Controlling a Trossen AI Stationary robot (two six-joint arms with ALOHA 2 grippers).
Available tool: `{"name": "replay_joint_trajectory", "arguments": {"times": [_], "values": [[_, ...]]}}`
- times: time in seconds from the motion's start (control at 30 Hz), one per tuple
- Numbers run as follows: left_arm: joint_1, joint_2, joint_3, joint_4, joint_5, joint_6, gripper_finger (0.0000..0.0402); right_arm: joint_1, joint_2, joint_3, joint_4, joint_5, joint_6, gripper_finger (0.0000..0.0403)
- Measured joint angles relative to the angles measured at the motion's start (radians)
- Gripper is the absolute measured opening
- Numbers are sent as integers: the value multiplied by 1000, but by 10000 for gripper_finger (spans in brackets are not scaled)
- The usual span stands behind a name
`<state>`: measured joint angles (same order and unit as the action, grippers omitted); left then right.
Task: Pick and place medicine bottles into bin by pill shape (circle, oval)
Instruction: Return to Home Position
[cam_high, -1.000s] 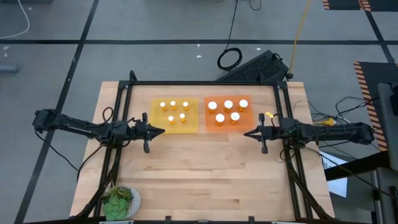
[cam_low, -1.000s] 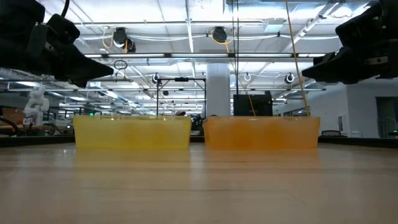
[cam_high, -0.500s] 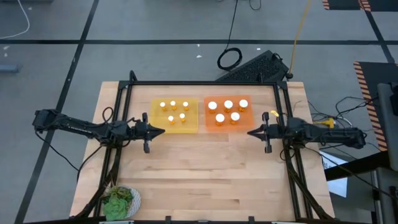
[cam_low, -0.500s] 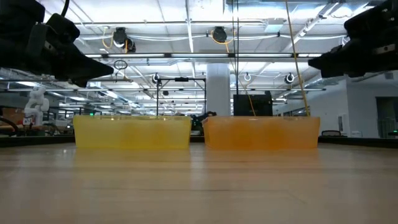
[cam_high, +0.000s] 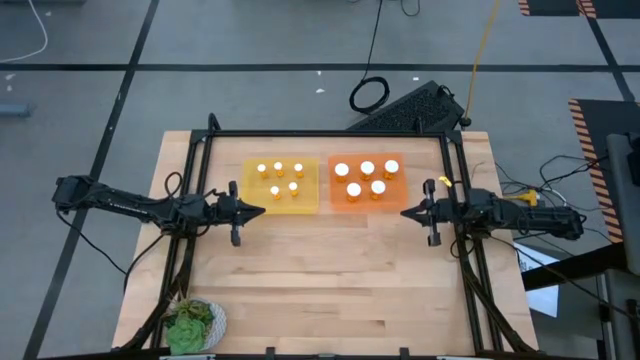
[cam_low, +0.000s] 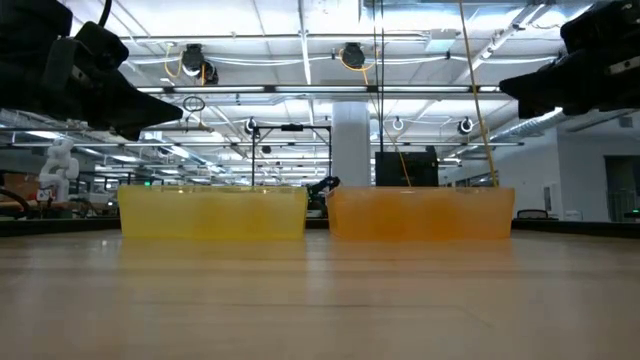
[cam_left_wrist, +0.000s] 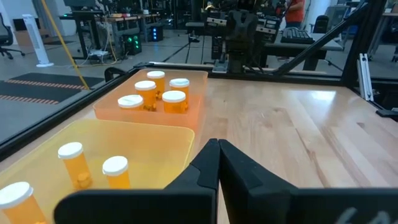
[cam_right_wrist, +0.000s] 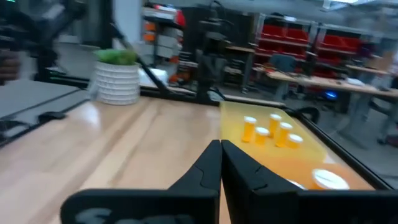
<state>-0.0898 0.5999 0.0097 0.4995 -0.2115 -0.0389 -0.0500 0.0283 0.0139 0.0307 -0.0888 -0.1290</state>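
Note:
Several amber medicine bottles (cam_high: 278, 178) with narrow white caps stand in the yellow bin (cam_high: 281, 204) at the table's far middle. Several wider-capped bottles (cam_high: 365, 178) stand in the orange bin (cam_high: 364, 204) to its right. My left gripper (cam_high: 260, 211) hovers shut just near-left of the yellow bin, above the table, holding nothing; its wrist view shows the fingertips (cam_left_wrist: 219, 144) together. My right gripper (cam_high: 405, 213) hovers shut right of the orange bin, also with nothing in it; its fingertips (cam_right_wrist: 221, 144) meet in its wrist view.
A green leafy plant in a white pot (cam_high: 193, 324) stands at the table's near left corner. A black frame (cam_high: 330, 133) runs along the table's far edge and both sides. Bare wood (cam_high: 330, 280) fills the near half of the table.
My right gripper has drawn back toward the table's right edge, away from the orange bin, and has risen slightly in the low view. My left gripper has kept still. The bottles have not moved.

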Motion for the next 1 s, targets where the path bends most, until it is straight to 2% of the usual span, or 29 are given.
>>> {"name": "replay_joint_trajectory", "arguments": {"times": [0.13,0.27,0.4,0.73,1.0], "values": [[0,0,0,0,0,-1,7,18,-9,0,1,-11,-9,0],[0,0,0,10,1,-9,4,22,-15,0,-6,37,-6,0],[0,0,0,33,1,5,10,29,-14,0,-7,38,11,0],[0,0,0,35,1,18,9,170,-12,0,-14,93,26,0],[0,0,1,26,4,22,10,189,-12,0,-13,111,-17,0]]}}
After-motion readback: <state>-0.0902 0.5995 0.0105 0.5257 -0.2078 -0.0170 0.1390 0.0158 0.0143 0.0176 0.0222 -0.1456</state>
